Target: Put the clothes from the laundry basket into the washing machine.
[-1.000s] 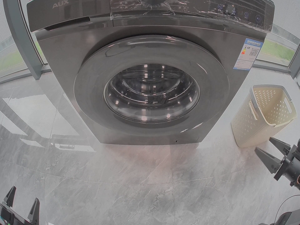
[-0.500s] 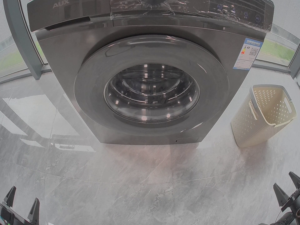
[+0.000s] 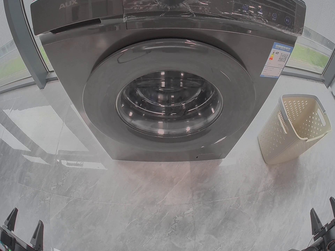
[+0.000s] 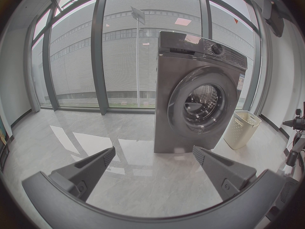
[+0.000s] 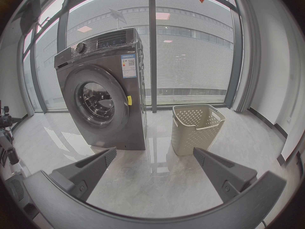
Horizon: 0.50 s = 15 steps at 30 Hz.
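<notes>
Laundry basket (image 3: 275, 140): cream perforated plastic, rectangular, upright on the glossy floor (image 3: 139, 199) just right of the washing machine (image 3: 167, 53); visible inner walls bare. Machine: grey metal, round glass door shut. My left gripper (image 4: 153, 149) and right gripper (image 5: 154, 150): spread wide, empty, well back. Judged next: nothing more, arms stay back.

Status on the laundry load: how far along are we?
Done: the whole load, by the look of it. The washing machine door is shut; no clothes show behind its glass or in the laundry basket, whose bottom is hidden. In hand: nothing; left gripper and right gripper are open and empty. Left: nothing evident.
</notes>
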{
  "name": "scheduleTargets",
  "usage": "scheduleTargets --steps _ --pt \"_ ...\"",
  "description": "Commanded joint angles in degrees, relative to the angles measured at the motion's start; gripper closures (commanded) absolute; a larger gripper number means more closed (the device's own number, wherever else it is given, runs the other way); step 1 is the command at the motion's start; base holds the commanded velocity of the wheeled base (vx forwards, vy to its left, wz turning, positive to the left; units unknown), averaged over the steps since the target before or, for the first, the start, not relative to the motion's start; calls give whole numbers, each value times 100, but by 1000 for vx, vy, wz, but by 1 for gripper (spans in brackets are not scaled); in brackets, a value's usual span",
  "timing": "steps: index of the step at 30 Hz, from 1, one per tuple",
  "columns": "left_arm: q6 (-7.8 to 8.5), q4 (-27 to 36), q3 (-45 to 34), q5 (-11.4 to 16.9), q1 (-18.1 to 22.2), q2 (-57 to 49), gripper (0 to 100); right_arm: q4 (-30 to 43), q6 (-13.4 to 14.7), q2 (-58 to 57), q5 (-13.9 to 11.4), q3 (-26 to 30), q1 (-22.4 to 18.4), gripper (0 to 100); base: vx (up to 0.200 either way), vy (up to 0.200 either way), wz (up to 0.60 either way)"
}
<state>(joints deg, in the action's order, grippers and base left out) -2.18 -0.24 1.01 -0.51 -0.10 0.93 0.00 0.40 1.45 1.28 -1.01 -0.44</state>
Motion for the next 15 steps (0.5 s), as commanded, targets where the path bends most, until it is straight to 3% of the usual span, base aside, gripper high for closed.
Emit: scheduleTargets --steps 1,3,6,15 --pt "-28 -2 -101 -45 1 -66 0 0 -5 -145 -5 101 0 0 0 0 0" --pt "7 -11 -101 -37 1 -66 0 0 21 -145 -5 101 0 0 0 0 0" --pt "183 7 -101 -19 1 -75 0 0 30 -145 -5 101 0 0 0 0 0" --pt "183 -2 -101 -10 10 -66 0 -9 144 -145 13 101 9 0 0 0 0"
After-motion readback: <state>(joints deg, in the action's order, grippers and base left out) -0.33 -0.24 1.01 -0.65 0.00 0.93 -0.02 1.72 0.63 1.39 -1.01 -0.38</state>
